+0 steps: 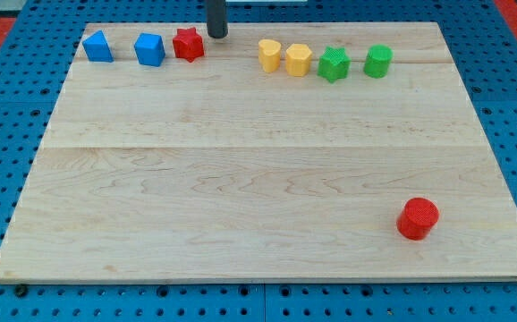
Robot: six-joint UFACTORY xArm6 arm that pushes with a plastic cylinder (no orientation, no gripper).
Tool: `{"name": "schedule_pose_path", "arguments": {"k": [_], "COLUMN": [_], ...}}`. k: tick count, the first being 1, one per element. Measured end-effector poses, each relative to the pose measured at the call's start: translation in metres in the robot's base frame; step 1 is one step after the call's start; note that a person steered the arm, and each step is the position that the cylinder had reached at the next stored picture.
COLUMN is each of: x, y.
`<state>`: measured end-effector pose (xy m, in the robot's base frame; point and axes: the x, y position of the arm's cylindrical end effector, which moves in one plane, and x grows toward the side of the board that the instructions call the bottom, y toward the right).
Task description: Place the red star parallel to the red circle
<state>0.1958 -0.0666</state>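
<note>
Take the red star [188, 44] as your reference. It sits near the board's [241, 179] top edge, toward the view's left. Your arm carries no claw, only the dark rod, so there are no jaws to be apart or together. My tip [216, 35] stands just to the view's right of the star and slightly above it; whether it touches the star is hard to tell from this angle.

Immediately to the star's left is a blue block [149, 49], roughly cube-like, close or touching. Further left, a second blue block [98, 46].

To the star's right, past the tip: two yellow blocks [269, 55] [298, 60], then a green star [334, 63] and a green cylinder [377, 61].

The red circle [418, 218] lies well apart from the star, far toward the view's bottom right.
</note>
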Motion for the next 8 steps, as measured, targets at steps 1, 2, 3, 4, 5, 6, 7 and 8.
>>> {"name": "schedule_pose_path", "arguments": {"k": [1,2,3,4,5,6,7,8], "x": [-0.001,0.037,0.077,0.082,0.074,0.088,0.106,0.106], "y": [-0.051,-0.070,-0.005,0.016,0.011,0.016,0.063,0.091]}}
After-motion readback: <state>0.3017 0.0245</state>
